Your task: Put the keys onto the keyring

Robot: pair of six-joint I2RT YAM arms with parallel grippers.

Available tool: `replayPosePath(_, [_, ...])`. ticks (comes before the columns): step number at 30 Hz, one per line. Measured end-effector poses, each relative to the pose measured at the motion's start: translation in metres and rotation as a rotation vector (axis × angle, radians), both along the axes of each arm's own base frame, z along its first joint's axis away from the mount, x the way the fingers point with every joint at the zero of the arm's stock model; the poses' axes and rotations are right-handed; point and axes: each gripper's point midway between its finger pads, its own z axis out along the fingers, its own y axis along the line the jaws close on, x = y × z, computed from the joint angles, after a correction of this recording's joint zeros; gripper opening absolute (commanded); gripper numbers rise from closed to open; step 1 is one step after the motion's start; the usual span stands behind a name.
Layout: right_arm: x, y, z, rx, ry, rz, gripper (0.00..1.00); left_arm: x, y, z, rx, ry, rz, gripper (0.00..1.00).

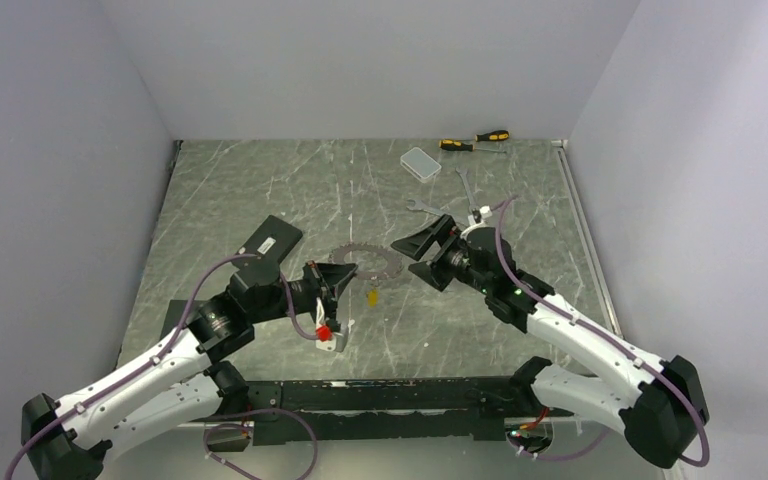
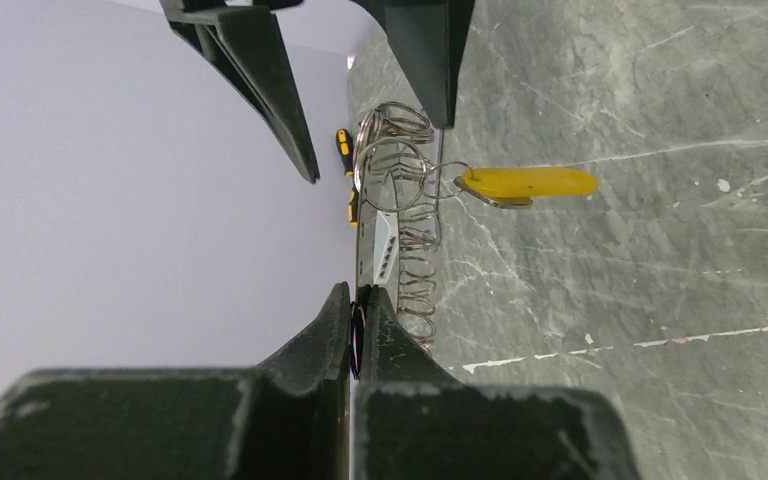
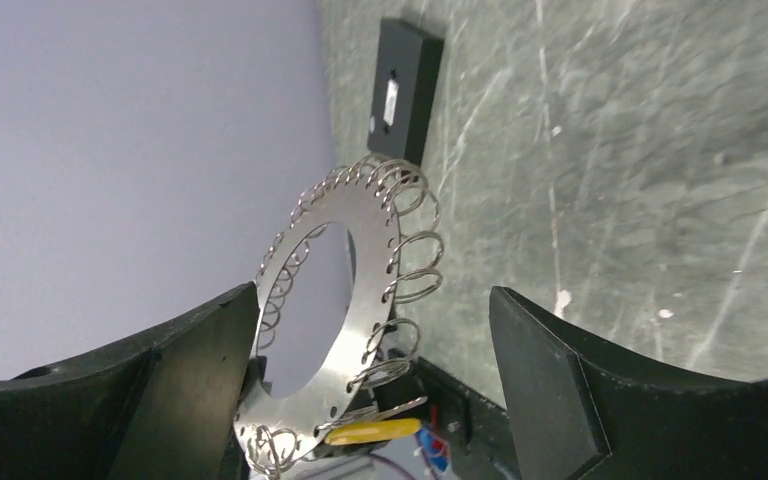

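The keyring (image 1: 370, 262) is a flat silver ring with small wire loops all round its rim, held level above the table. My left gripper (image 1: 346, 276) is shut on its rim; in the left wrist view the rim sits pinched in the left gripper (image 2: 360, 322). A key with a yellow head (image 2: 525, 182) hangs from one wire loop, and the same key (image 3: 375, 431) shows at the bottom of the keyring (image 3: 360, 310). My right gripper (image 1: 408, 258) stands wide open around the ring's far side, touching nothing, its fingers (image 3: 560, 380) well apart.
At the back lie a clear plastic box (image 1: 420, 162), two yellow-and-black screwdrivers (image 1: 475, 141) and silver wrenches (image 1: 436, 209). Grey walls close in the table on three sides. A black box lies beyond the ring.
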Motion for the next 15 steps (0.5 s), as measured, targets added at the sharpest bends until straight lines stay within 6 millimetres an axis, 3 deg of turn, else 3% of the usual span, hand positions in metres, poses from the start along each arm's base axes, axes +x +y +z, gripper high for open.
replayPosePath(4, [-0.001, 0.015, -0.001, 0.068, 0.023, 0.049, 0.71, 0.000, -0.001, -0.001, -0.009, -0.011, 0.001, 0.00])
replayPosePath(8, [0.002, 0.028, 0.001, 0.119, 0.031, 0.088, 0.47, 0.000, -0.001, -0.004, -0.010, -0.013, -0.002, 0.00])
replayPosePath(15, [0.007, 0.031, -0.006, 0.071, 0.008, 0.111, 0.09, -0.002, 0.004, 0.002, -0.034, -0.036, 0.010, 0.00])
